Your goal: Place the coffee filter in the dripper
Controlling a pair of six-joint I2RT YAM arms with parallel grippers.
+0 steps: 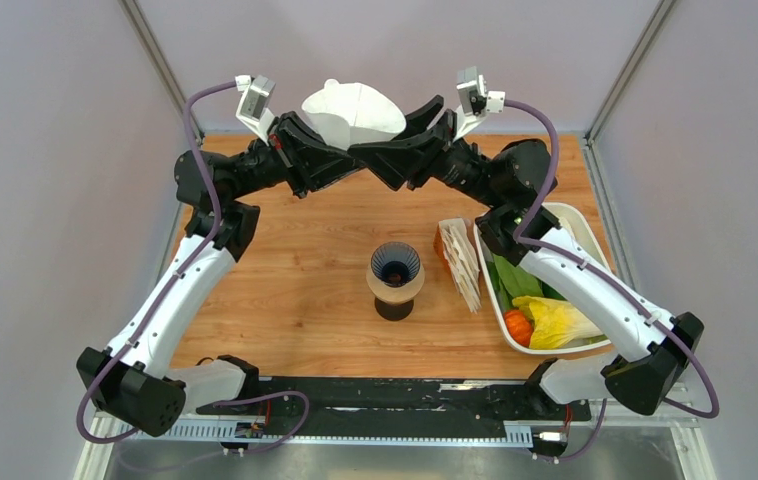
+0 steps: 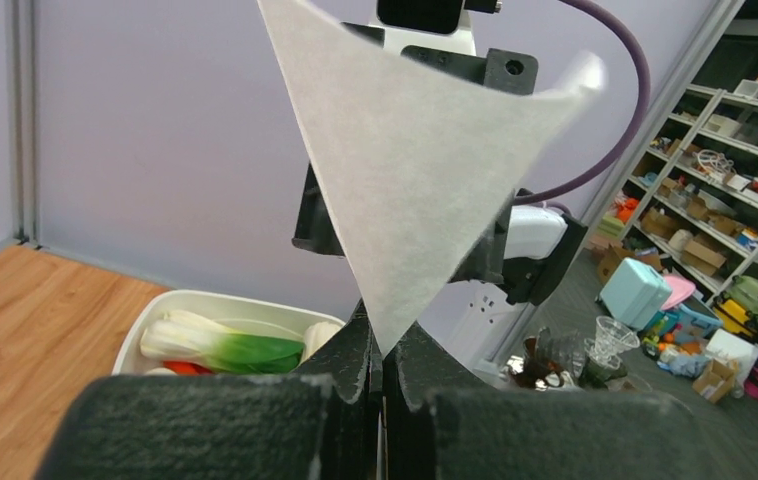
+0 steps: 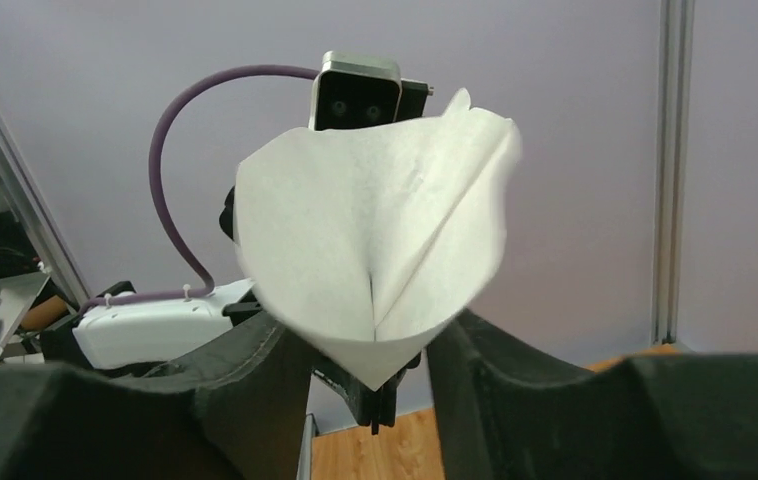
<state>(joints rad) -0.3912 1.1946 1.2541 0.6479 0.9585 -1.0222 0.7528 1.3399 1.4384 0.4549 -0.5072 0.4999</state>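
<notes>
1. Left end effector: fingers pressed together with no gap showing, pinching the pointed bottom tip of the coffee filter.
2. Coffee filter: held up in the air over the far part of the tabletop, point down and mouth upward. Partly opened into a cone, with a fold line running down to the tip in the right wrist view.
3. Right end effector: a little under half open, with one finger on each side of the lower cone. Paper lying against or just beside the finger at the left of that view, with a slim gap at the other. Firm contact impossible to tell.
4. From above: both arms raised and bent inward, meeting nose to nose beneath the filter close to the back wall.
5. Dripper: upright near the middle of the tabletop, dark blue, mouth up and ribbed inside showing. Seated on a tan ring over a dark base. Well apart from the filter, which hangs higher and farther back.
6. Stack of white filters with orange edging: standing just right of the dripper, between it and a white tray.
7. Tray: holding green leaves, a pale yellow leafy piece and an orange-red item, with the right arm passing over it.
</notes>
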